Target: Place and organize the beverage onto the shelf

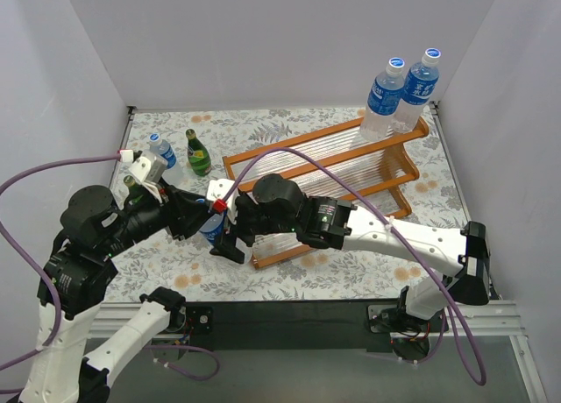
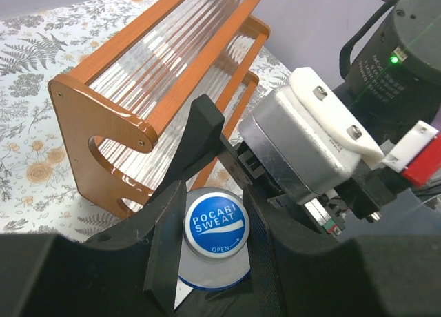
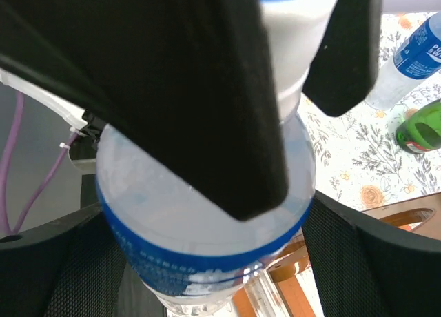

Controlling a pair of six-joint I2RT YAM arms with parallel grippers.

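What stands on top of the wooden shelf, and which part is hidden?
Two clear bottles with blue labels stand upright at the right end of the shelf's top tier. The right arm covers part of the lower tiers, so that part cannot be checked.
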